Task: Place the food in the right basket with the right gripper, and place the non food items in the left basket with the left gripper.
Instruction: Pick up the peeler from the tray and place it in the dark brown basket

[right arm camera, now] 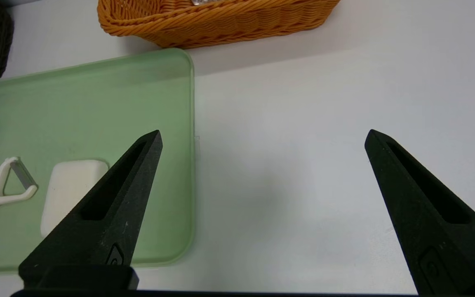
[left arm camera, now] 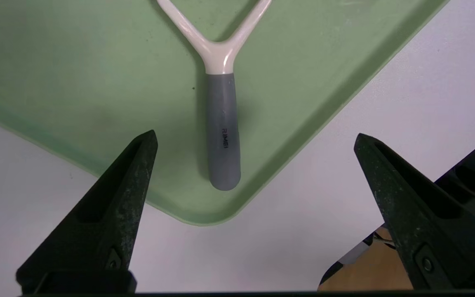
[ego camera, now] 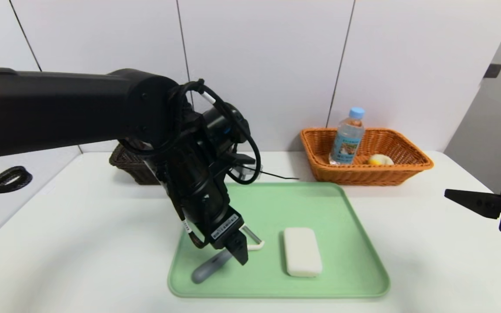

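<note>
Left gripper [left arm camera: 254,138] hangs over the near left corner of the green tray [ego camera: 342,208], pointing steeply down, jaws spread wide and empty, touching nothing; in the left wrist view the two tips straddle the peeler [left arm camera: 222,123] with clear air on both sides. The peeler lies flat on the tray, grey handle toward the tray corner, white Y-fork and blade end toward the tray's middle. My read: light, rigid, thin, sits low on a smooth surface, so the tips need to come almost to the tray floor. The best hold looks like the grey handle mid-length; it looks rubbery and should give more friction than the glossy white fork, and it stays clear of the blade. Risk: a round handle can roll or squirt out if the jaws close off-centre. Just beside the peeler on the same tray is the white bar [ego camera: 302,251], apart from it; it looks blocky and smooth, wants a wider grip across its short side. Left basket [ego camera: 131,167] is mostly hidden behind the left arm, contents not visible. Right basket [ego camera: 365,154] at the back right already holds the water bottle [ego camera: 347,137], upright, and the bun [ego camera: 380,160]. Right gripper [right arm camera: 262,138] is parked off the tray to the right above bare table, jaws wide, holding nothing.
</note>
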### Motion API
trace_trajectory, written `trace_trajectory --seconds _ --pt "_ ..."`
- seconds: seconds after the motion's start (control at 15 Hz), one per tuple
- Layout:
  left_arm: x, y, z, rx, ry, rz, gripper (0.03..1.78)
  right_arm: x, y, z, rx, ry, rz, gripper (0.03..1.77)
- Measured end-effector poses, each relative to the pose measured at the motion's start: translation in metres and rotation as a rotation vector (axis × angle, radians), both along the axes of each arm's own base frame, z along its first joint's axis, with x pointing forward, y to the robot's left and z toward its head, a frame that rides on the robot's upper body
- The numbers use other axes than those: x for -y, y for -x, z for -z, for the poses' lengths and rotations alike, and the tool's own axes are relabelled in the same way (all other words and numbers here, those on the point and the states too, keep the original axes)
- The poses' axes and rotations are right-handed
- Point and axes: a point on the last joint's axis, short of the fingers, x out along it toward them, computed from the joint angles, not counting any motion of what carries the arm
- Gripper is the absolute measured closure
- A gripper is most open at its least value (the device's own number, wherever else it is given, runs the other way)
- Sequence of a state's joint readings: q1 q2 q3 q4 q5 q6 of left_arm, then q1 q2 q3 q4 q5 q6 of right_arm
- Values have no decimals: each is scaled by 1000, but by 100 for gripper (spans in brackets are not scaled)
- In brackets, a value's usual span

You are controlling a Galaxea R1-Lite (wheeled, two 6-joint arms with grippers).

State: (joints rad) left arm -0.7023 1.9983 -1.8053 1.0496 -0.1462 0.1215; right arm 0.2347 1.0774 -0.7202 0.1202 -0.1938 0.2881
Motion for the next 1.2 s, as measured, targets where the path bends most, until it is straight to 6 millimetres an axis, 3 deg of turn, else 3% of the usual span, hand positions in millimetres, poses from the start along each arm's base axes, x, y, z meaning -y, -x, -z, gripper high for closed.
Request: trace_trajectory --seconds 0.47,1.2 --pt "7 -11 25 -61 -64 7 12 0 1 2 -6 -22 -6 10" --pt "8 -13 45 -52 -101 4 12 0 2 3 -8 -22 -7 10"
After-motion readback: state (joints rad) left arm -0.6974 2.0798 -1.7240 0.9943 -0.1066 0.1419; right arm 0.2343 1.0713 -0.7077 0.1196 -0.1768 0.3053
